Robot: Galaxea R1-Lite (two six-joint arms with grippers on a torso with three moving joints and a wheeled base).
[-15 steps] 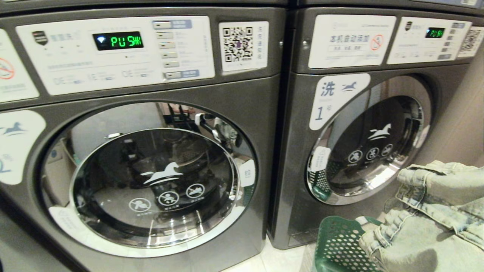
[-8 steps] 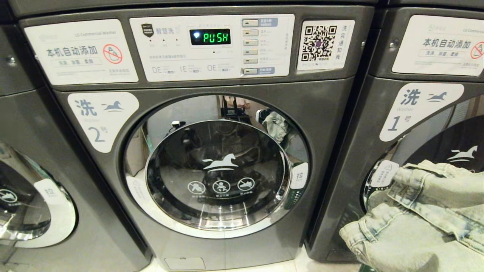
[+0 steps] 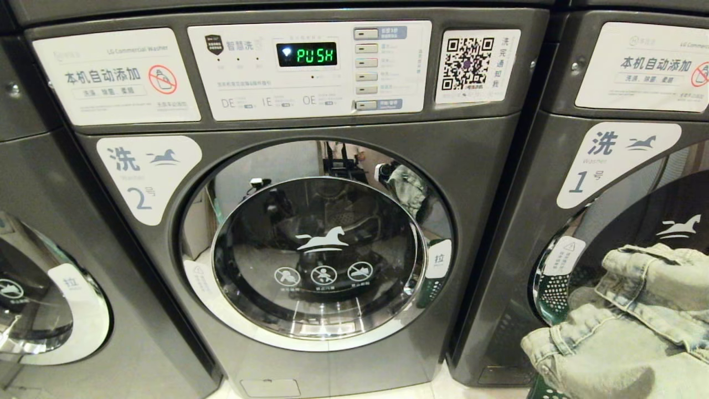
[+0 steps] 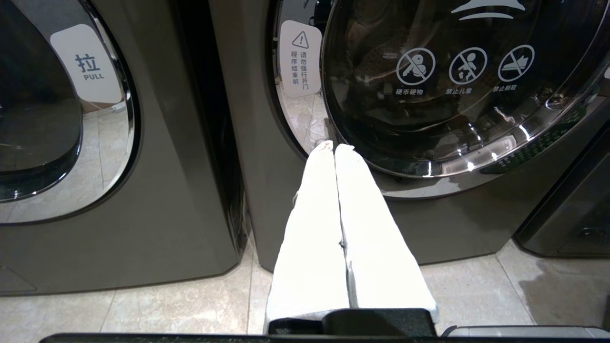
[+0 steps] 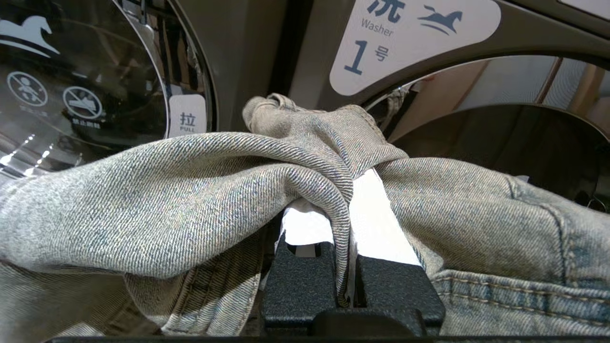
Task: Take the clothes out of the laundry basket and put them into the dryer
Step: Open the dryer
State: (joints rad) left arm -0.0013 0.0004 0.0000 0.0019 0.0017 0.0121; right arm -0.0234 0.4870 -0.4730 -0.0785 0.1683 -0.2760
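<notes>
Two hazards stand out from my station. First, the door of washer number 2 is fully closed, and I judge that the denim garment cannot be loaded until something pulls the tab marked with the pull sign. The right arm is occupied, so the opening would fall to the left arm. Second, the hold on the denim is narrow: much cloth hangs free on both sides, and I judge that a swing toward the door could snag it on the chrome rim or drag the fold out of the grip.

Right gripper: pressed nearly together, pinching one thick fold of the denim garment between its white fingers. The garment hangs to the right of washer number 2, in front of the door of washer number 1, above the green laundry basket.

Left gripper: fingers pressed together, holding nothing, pointing at the lower left rim of the door of washer number 2, apart from it.
</notes>
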